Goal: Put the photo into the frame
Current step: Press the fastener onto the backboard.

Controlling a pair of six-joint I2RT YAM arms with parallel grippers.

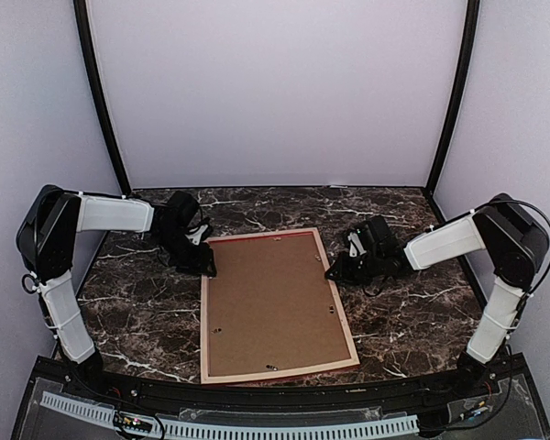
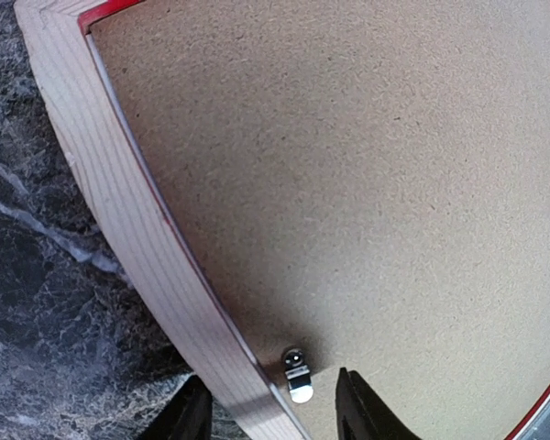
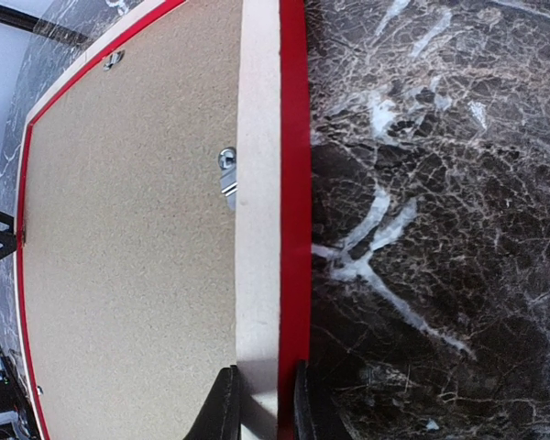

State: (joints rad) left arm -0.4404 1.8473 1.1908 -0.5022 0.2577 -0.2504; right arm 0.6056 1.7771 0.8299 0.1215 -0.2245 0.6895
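- Black-fingered right gripper (image 3: 263,403) is closed on the right rail of the frame (image 1: 280,370), with one finger at the inner side and one against the red outer edge. This grip likely steadies the frame against sliding.
- The left gripper (image 2: 273,411) stands partly open and holds nothing. Its jaws sit astride the left rail beside a small metal clip (image 2: 298,378), a placement that suits working that clip.
- The frame lies face down on the marble table (image 1: 137,312), between both arms. Its rails are thin and pale wood, with red showing at the edges.
- A brown backing board (image 1: 273,302) fills the frame opening.
- The photo is not visible. Whether it sits beneath the board cannot be told.
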